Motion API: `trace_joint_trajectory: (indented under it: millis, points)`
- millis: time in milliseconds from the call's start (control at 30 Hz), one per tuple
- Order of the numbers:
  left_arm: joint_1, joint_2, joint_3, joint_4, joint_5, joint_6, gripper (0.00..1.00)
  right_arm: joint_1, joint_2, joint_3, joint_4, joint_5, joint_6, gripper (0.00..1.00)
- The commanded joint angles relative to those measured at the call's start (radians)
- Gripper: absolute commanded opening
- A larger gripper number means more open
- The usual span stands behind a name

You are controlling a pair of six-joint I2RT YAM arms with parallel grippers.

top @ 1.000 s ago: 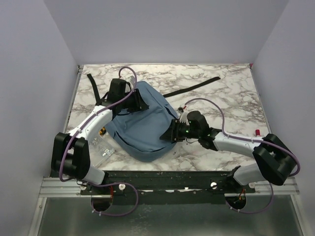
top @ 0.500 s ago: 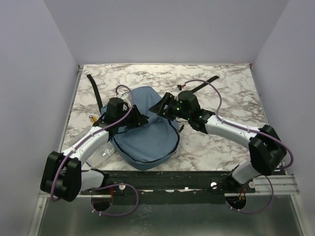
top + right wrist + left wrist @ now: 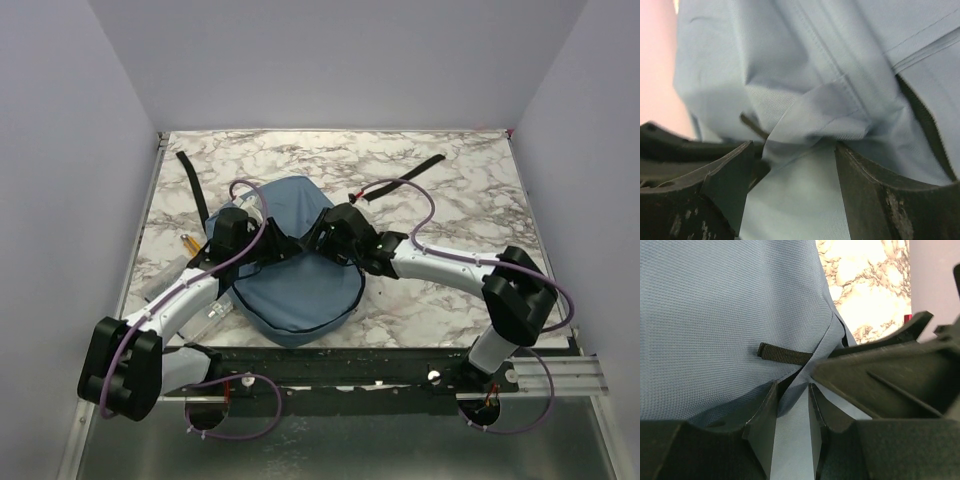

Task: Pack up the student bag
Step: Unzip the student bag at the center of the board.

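Observation:
The student bag (image 3: 300, 285), dusty-blue fabric with black zip trim, lies flat at the table's middle front. My left gripper (image 3: 287, 246) is on its upper left part. In the left wrist view the left gripper (image 3: 791, 399) has its jaws nearly together on a fold of the bag's fabric (image 3: 730, 300), beside a small black loop (image 3: 782, 354). My right gripper (image 3: 318, 236) meets it from the right, almost touching. In the right wrist view the right gripper (image 3: 792, 167) has its jaws wide apart around a bunched fold of the bag (image 3: 815, 115).
One black strap (image 3: 192, 180) trails to the back left and another black strap (image 3: 405, 178) to the back right. A clear plastic item (image 3: 207, 312) lies by the bag's left edge, and a small orange-tipped object (image 3: 187, 243) lies further back.
My right arm moved from the bag's front right edge to its upper middle and now sits close to the left gripper. The left gripper drew back toward the front, and the bag shifted a little.

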Motion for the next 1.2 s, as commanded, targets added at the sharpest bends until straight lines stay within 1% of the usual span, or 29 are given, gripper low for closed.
trace_joint_trajectory:
  millis: [0, 33, 67, 100, 167, 200, 300, 333, 367, 433, 500, 600, 700, 767, 900, 1000, 1167]
  points:
    - [-0.036, -0.019, -0.038, -0.051, 0.047, -0.031, 0.32, 0.001, 0.073, 0.055, -0.071, 0.152, 0.027, 0.69]
    - [-0.039, -0.026, -0.041, -0.052, 0.044, -0.034, 0.32, 0.001, 0.081, 0.065, -0.071, 0.165, 0.031, 0.67]
    - [-0.043, -0.035, -0.049, -0.051, 0.039, -0.037, 0.32, 0.0, 0.092, 0.073, -0.085, 0.179, 0.052, 0.59]
    - [-0.043, -0.046, -0.053, -0.051, 0.034, -0.039, 0.32, 0.001, 0.097, 0.078, -0.105, 0.183, 0.058, 0.54]
    - [-0.042, -0.065, -0.059, -0.052, 0.027, -0.032, 0.32, 0.001, 0.088, 0.046, -0.078, 0.174, 0.065, 0.46]
    - [-0.039, -0.073, -0.053, -0.055, 0.027, -0.025, 0.34, 0.001, 0.069, 0.0, -0.035, 0.164, 0.083, 0.42]
    - [-0.015, -0.105, -0.024, -0.115, 0.017, -0.012, 0.4, 0.002, -0.008, -0.153, 0.16, 0.117, 0.087, 0.21]
    - [-0.006, -0.114, -0.013, -0.128, 0.017, -0.005, 0.41, 0.001, -0.028, -0.195, 0.213, 0.108, 0.083, 0.18]
    - [0.0, -0.12, 0.001, -0.141, 0.019, 0.007, 0.43, 0.0, -0.052, -0.229, 0.258, 0.098, 0.071, 0.16]
    - [0.013, -0.121, 0.047, -0.177, 0.026, 0.033, 0.44, 0.0, -0.087, -0.319, 0.414, 0.07, 0.012, 0.1]
    - [0.022, -0.115, 0.093, -0.215, 0.03, 0.06, 0.45, -0.003, -0.108, -0.368, 0.523, 0.044, -0.001, 0.01]
    - [0.024, -0.066, 0.154, -0.228, 0.09, 0.099, 0.44, -0.003, -0.107, -0.376, 0.569, 0.013, -0.031, 0.01]
    - [0.02, 0.018, 0.216, -0.26, 0.158, 0.096, 0.44, -0.006, -0.095, -0.397, 0.636, -0.022, -0.03, 0.01]
    - [-0.004, 0.063, 0.238, -0.261, 0.187, 0.103, 0.44, -0.007, -0.096, -0.402, 0.661, -0.039, -0.029, 0.0]
    - [-0.054, 0.11, 0.251, -0.265, 0.103, 0.107, 0.45, -0.007, -0.108, -0.402, 0.659, -0.046, -0.037, 0.01]
    - [-0.057, 0.119, 0.256, -0.261, 0.036, 0.088, 0.45, -0.006, -0.12, -0.411, 0.658, -0.042, -0.036, 0.01]
    - [-0.057, 0.134, 0.274, -0.256, -0.027, 0.074, 0.44, -0.007, -0.133, -0.42, 0.665, -0.039, -0.042, 0.01]
